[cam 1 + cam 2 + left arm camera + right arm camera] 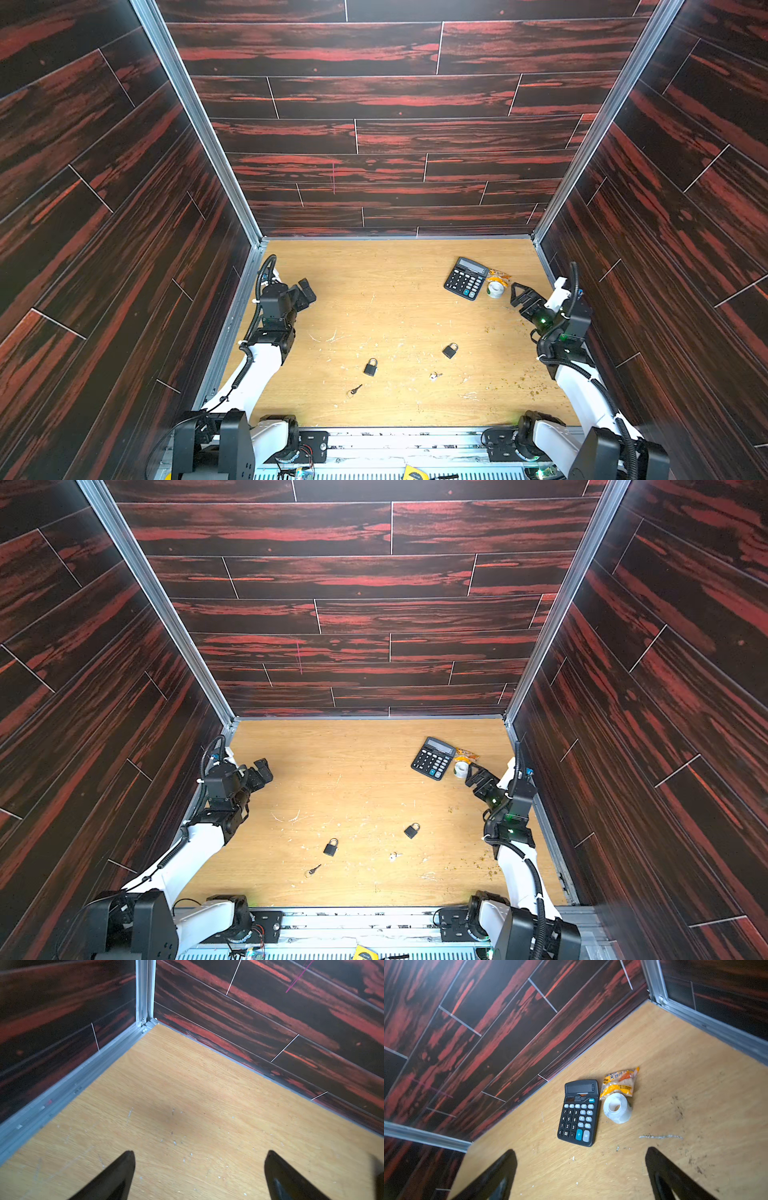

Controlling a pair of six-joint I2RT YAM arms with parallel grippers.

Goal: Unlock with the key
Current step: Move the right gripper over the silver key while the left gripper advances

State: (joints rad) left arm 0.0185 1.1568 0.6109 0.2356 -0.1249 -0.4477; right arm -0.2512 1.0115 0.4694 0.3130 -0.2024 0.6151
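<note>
Clearly, black key (pixel 355 390) lies well apart from both jaws.

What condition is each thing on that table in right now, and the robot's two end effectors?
Left padlock, lying flat, shackle looks shut.
Right padlock, lying flat, shackle looks shut.
Black key, lying loose, in no lock.
Silver key, lying loose, in no lock.
Calculator, face up, display blank.
Tape roll, wound up.
Snack packet, crumpled, lying flat.
Left end effector, open, empty.
Right end effector, open, empty.
</note>
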